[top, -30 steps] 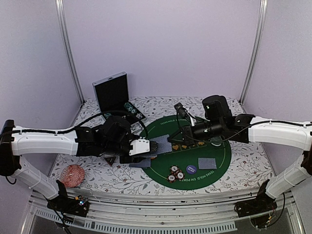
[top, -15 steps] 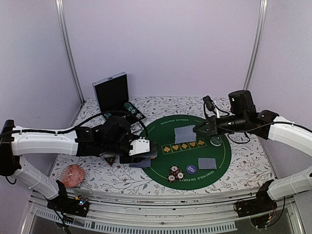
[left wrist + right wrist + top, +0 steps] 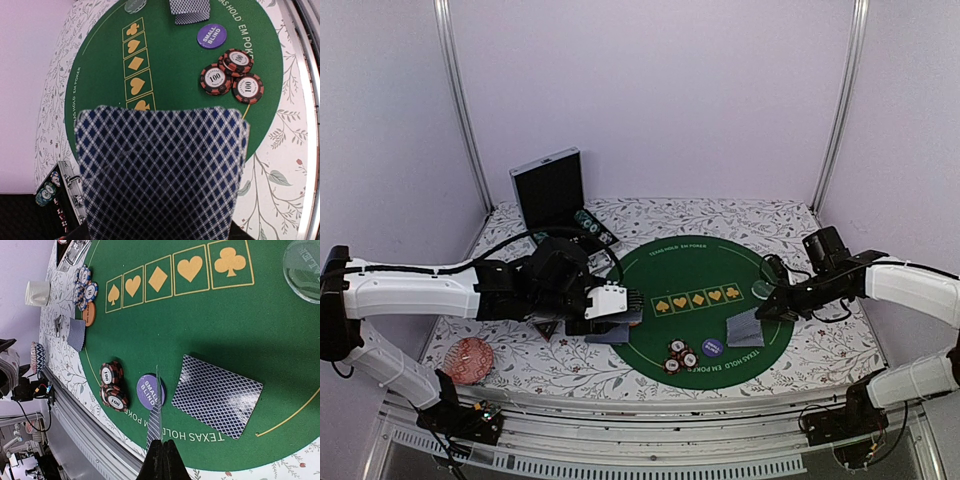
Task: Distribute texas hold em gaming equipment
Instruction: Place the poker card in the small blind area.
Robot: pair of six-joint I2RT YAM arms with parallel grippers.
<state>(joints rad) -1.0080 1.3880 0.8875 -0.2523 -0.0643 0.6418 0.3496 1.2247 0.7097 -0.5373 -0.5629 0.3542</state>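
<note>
My left gripper (image 3: 623, 303) holds a deck of blue-backed playing cards (image 3: 160, 175) that hides its fingers in the left wrist view. My right gripper (image 3: 162, 442) is shut on a single card (image 3: 157, 407), seen edge-on. It holds the card just above the green mat (image 3: 695, 325), beside another card (image 3: 217, 395) lying face down. Three red-and-black chips (image 3: 680, 355) and the purple small-blind button (image 3: 712, 347) lie at the mat's near edge. A pale-green button (image 3: 761, 290) lies at the right. An orange button (image 3: 89, 314) sits by the mat's left edge.
An open black case (image 3: 550, 190) with chips stands at the back left. A red patterned round object (image 3: 470, 360) lies near left. A cream mug (image 3: 37, 292), a chip pile (image 3: 85, 287) and a few cards (image 3: 76, 334) sit left of the mat.
My right arm has swung from the mat's middle to its near right, carrying a card down over the card lying there. The left arm has not moved.
</note>
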